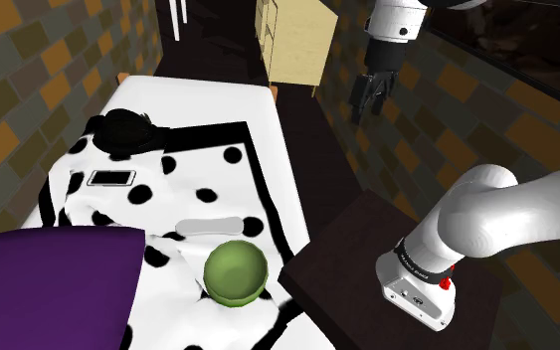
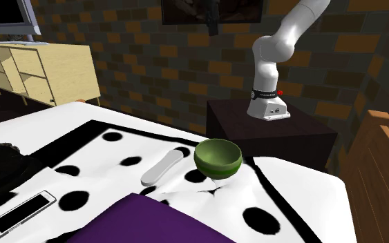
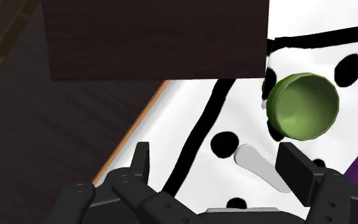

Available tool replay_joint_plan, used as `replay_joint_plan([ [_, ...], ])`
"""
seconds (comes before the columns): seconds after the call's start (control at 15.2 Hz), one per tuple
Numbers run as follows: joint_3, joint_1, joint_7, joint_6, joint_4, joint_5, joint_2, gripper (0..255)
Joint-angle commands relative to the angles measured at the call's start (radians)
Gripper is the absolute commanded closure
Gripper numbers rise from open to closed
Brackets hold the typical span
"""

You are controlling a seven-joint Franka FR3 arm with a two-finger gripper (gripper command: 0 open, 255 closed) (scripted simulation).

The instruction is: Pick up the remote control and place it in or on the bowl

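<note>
- Brick-patterned walls stood round a bed (image 1: 200, 104) with a white, black-spotted cover; a dark stand (image 1: 339, 261) sat beside it.
- The gripper (image 1: 371, 97) hung high in the air, well apart from the cover, with its fingers (image 3: 142, 158) standing apart and nothing between them.
- The remote (image 3: 257, 165) lay flat on the cover, far beneath the fingers. In the wrist view it showed in the gap between them, closer to the finger on the bowl's side, which hid one end of it.
- Its long axis ran slantwise to the line joining the fingertips, neither along it nor square across it. I judged that the hand would need some turning as well as a long descent before the fingers could close across the narrow width.
- The remote looked pale grey, slim and long with rounded ends, and plain on its face.
- The green bowl (image 3: 302, 105) sat upright beside the remote's long side, near it but apart from it, so the carry looked short.
</note>
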Motion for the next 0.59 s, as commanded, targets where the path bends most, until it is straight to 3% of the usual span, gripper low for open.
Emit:
replay_joint_plan([
  [0.0, 0.0, 0.0, 0.0, 0.0, 0.0, 0.0, 0.0, 0],
  [0.53, 0.041, 0.064, -0.095, 0.298, -0.084, 0.008, 0.186, 0],
])
